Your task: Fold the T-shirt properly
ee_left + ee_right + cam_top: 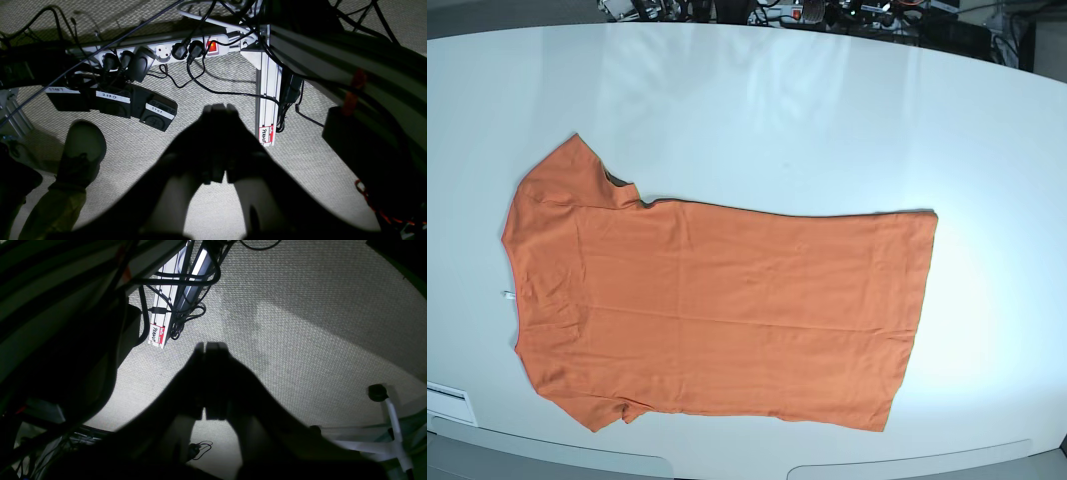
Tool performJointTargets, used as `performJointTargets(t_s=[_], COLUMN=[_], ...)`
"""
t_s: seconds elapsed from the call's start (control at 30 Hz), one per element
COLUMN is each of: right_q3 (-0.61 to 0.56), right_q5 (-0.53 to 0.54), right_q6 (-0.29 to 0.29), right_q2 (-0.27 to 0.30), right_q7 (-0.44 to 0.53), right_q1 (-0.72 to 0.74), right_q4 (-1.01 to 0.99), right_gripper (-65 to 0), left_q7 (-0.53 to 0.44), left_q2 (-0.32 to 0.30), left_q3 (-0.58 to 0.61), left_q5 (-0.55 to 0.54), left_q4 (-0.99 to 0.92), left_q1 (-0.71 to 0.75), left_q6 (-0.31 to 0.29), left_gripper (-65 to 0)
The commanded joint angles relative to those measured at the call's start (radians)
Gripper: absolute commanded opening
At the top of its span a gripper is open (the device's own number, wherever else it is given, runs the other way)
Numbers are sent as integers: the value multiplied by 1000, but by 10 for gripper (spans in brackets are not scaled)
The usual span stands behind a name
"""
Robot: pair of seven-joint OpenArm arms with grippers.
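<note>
We see the T-shirt (pixel 717 315) lying flat on the white surface (pixel 827 120), neckline toward the base view's left. Off it, over the carpet, our left end effector (pixel 218 108) and right end effector (pixel 210 346) each have jaws pressed together, holding nothing.

- The left gripper (pixel 218 108) points down toward the floor, its 2 fingers pressed together at the tips with no gap between them.
- The right gripper (pixel 211 346) hangs the same way, jaws closed and holding nothing.
- Neither arm appears in the base view.
</note>
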Motion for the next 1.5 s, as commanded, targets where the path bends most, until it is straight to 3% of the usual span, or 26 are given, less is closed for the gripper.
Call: performJointTargets(t_s=[0.0,0.37,0.5,0.63,0.77,0.97,1.17,1.4,1.47], right_q3=[3,3,3,3,3,3,3,4,4], right_q5=[-1,-1,-29,-64,-60,-20,11,-4,-54], right_q6=[3,5,52,104,129,130,127,24,-15], right_q2=[3,3,5,9,31,84,149,289,326], right_q7=[-1,-14,-93,-129,-147,-237,-322,-334,-334], right_q1=[14,13,2,-60,-159,-352,-592,-895,-977], right_q4=[19,19,21,43,142,401,741,1208,1352], right_gripper=[-650,-650,-650,-650,-650,-650,-650,-650,-650], left_q7=[-3,18,153,310,361,364,364,372,386], left_q2=[-3,-6,-11,-30,-105,-268,-428,-645,-688], left_q3=[1,1,1,3,51,135,143,135,106], left_q5=[-5,-4,55,57,-43,-57,-69,-63,-49], left_q4=[6,12,63,196,364,631,936,1299,1400], left_q1=[3,3,17,82,177,359,563,763,815], left_q6=[-7,-7,-21,-87,-119,-119,-119,-89,-90], left_gripper=[-650,-650,-650,-650,-650,-650,-650,-650,-650])
